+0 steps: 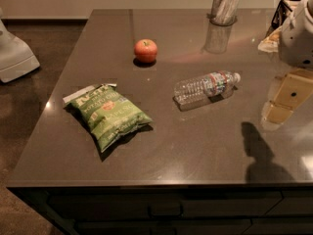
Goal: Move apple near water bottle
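Observation:
The apple (145, 50) is small, round and red-orange. It sits upright on the dark countertop (195, 146), at the back left of centre. The water bottle (206, 87) is clear ribbed plastic with a white cap and a red-and-blue label band. It lies on its side near the middle, cap pointing right, well apart from the apple. My gripper (284, 102) is tan, below the white arm (298, 33), and hangs over the counter's right side, to the right of the bottle. It holds nothing that I can see.
A green chip bag (107, 112) lies at the front left of the counter. A tall metallic cup (225, 5) stands at the back edge. A dark rack with something pale (274, 35) sits at the back right. The counter's front and left edges drop to the floor.

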Tool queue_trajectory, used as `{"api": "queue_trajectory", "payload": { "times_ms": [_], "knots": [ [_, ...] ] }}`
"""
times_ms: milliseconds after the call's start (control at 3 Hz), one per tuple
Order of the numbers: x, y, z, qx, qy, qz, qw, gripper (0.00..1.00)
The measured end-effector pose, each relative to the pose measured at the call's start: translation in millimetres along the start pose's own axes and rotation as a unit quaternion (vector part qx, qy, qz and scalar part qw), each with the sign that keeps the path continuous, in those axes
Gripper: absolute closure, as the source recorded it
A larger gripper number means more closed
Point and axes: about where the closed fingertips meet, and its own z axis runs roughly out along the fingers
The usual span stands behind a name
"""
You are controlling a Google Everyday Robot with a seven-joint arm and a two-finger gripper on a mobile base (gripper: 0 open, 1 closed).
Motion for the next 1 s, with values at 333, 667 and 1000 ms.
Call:
{"api": "queue_trajectory", "payload": {
  "times_ms": [333,667,1000],
  "knots": [
    [-2.4,-1.0,0.0,0.000,-0.001,0.002,1.0000,0.00],
    [-23.0,-9.4,1.1,-0.001,-0.010,0.018,0.9998,0.00],
    [-39.7,-56.2,21.7,-0.006,-0.032,0.056,0.9979,0.00]
  ]
}}
